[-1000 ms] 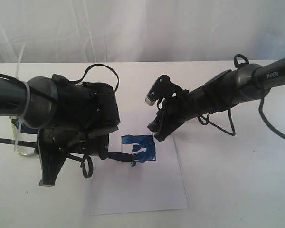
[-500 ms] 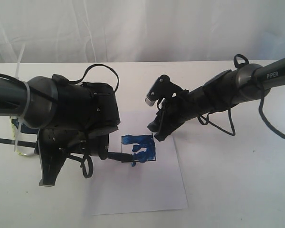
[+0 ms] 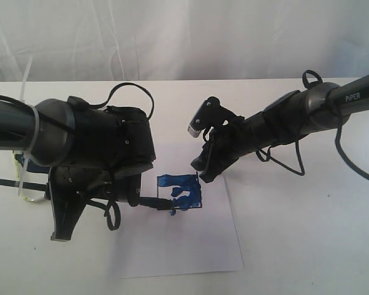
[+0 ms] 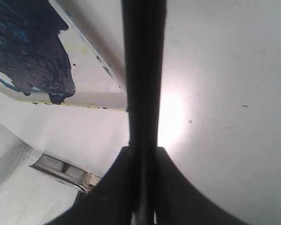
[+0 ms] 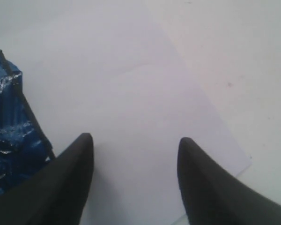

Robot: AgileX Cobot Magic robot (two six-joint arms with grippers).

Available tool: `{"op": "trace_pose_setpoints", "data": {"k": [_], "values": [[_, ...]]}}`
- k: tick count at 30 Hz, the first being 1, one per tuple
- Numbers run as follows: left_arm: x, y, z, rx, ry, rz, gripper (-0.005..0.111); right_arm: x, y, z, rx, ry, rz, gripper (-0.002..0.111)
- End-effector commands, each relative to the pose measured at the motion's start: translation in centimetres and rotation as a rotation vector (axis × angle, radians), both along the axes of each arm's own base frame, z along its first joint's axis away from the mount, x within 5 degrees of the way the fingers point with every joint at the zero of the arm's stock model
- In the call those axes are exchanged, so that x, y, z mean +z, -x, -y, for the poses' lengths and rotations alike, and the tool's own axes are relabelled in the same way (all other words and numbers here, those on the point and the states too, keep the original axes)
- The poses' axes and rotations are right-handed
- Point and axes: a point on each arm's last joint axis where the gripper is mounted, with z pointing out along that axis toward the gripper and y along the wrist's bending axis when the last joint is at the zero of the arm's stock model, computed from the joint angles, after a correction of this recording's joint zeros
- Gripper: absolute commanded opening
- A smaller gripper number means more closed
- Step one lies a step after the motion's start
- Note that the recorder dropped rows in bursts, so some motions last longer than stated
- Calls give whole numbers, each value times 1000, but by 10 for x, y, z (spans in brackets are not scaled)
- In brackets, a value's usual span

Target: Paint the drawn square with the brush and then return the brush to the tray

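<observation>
The drawn square [image 3: 180,192] sits near the upper middle of a flat white paper sheet [image 3: 184,246]. Its thin black outline is largely filled with glossy, uneven blue paint that lies in thick wet ridges. A little white shows through near the middle.

The brush [image 3: 154,203] lies almost level above the sheet. It is a thin dark rod whose blue-coated tip is at the square's lower left corner. The left gripper [image 3: 133,198], a bulky matte black unit wrapped in looped cables, has its fingers [image 4: 107,192] clamped tight on the handle, which runs straight out between them in the left wrist view.

That view also shows the tray [image 4: 96,93]. It has a smooth pale rim with a yellowish edge, small dark specks, and a thick rough smear of dark blue paint inside. In the exterior view only a pale sliver of it shows past the left arm, at the far left of the surface [image 3: 295,233].

The right gripper [image 5: 136,154] stands with its two tapered black fingers [image 5: 77,159] spread apart and nothing between them. It is low over the sheet, just beside the square's upper right corner. I cannot tell whether the tips touch the paper.

White letters on the right arm [image 3: 332,101] read "PiPER". A creased white cloth [image 3: 172,37] hangs behind.
</observation>
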Motion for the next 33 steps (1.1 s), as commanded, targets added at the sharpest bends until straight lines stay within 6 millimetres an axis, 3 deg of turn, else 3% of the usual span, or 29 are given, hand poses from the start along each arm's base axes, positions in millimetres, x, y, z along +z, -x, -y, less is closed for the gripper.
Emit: {"op": "trace_pose_setpoints", "data": {"k": [1,33], "values": [[8,6,-6,53,-68,-16,0,-9,0,4,17,57,17,51],[10,4,-7,51,-75,16,0,-9,0,4,16,58,18,51]]}}
